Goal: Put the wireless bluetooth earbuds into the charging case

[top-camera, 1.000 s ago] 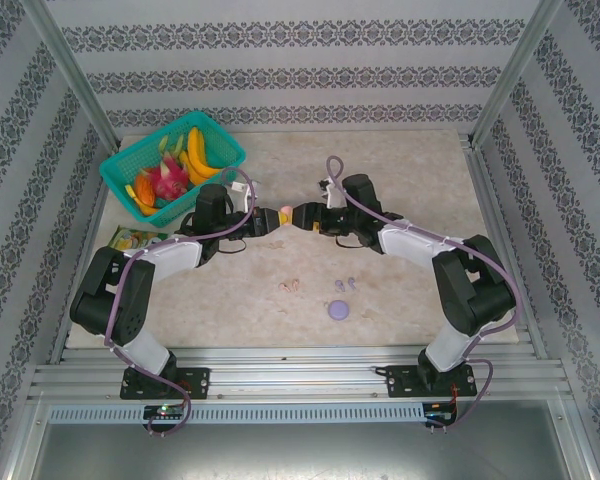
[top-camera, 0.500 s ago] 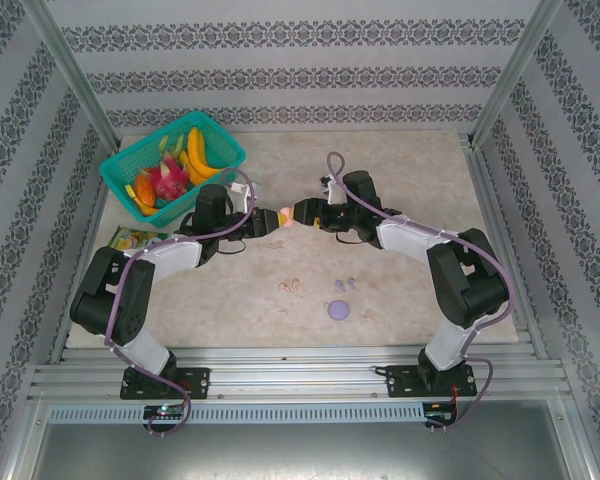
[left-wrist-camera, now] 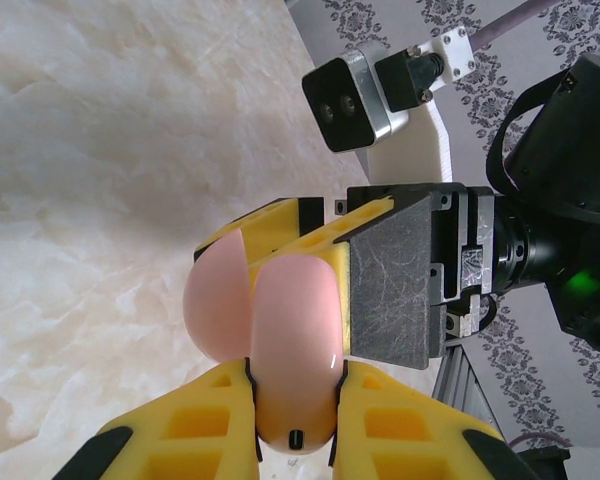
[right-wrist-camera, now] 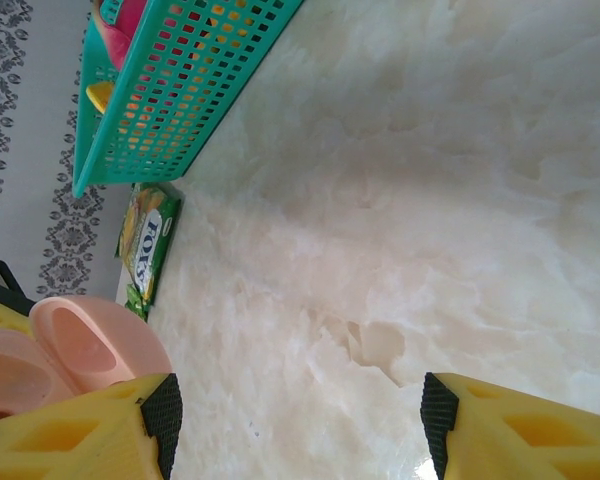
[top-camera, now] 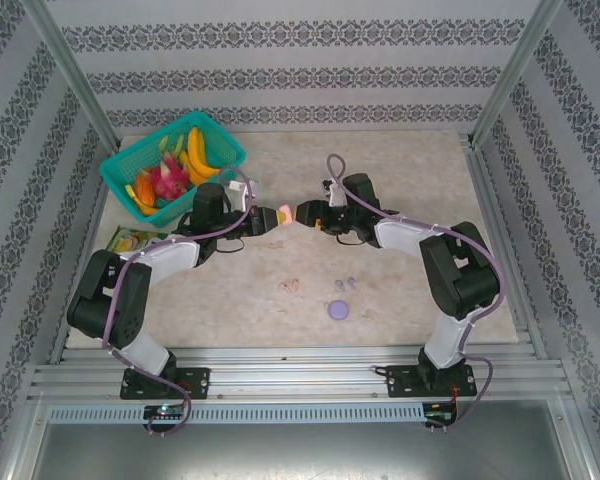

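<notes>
Pale pink pair [top-camera: 290, 286] and pale lilac pair [top-camera: 345, 284] of tiny stemmed plastic earbuds lay on the cream marbled tabletop [top-camera: 420, 180], nearer the arm bases than both tools, the lilac ones near a round lilac plastic case [top-camera: 339, 310]. They were too small to tell which way their stems ran. The left tool [left-wrist-camera: 297, 375] was clamped on an open pale pink round plastic charging case [left-wrist-camera: 290, 320]. Facing it, the right tool [right-wrist-camera: 295, 400] stood apart, empty.
</notes>
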You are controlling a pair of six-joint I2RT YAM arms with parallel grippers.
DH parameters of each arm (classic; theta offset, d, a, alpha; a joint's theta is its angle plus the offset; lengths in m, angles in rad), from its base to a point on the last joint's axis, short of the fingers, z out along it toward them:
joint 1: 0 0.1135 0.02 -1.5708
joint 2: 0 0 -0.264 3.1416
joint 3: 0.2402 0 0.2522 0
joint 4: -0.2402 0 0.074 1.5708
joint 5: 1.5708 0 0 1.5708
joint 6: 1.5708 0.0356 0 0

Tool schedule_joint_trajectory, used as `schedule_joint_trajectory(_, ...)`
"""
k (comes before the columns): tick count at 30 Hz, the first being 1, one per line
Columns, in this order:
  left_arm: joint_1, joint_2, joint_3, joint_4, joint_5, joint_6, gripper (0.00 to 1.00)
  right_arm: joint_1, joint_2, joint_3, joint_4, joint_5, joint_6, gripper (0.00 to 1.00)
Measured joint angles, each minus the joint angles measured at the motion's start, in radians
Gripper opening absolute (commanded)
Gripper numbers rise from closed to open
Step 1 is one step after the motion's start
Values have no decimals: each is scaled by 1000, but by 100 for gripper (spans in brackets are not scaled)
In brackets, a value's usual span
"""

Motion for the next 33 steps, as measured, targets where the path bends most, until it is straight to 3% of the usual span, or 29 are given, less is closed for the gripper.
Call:
schedule_joint_trajectory(12,0,7,25,-8,79,8,12,-147,-101,-174,108,-147,17,64)
schedule_joint_trajectory(21,0,43,94,-7,164,7,12,-143,-109,-164,160,-283,12,60)
schedule_joint_trajectory(33,0,77,101,-6,191,-12,12,-95,-115,-105,163,-307,10,52)
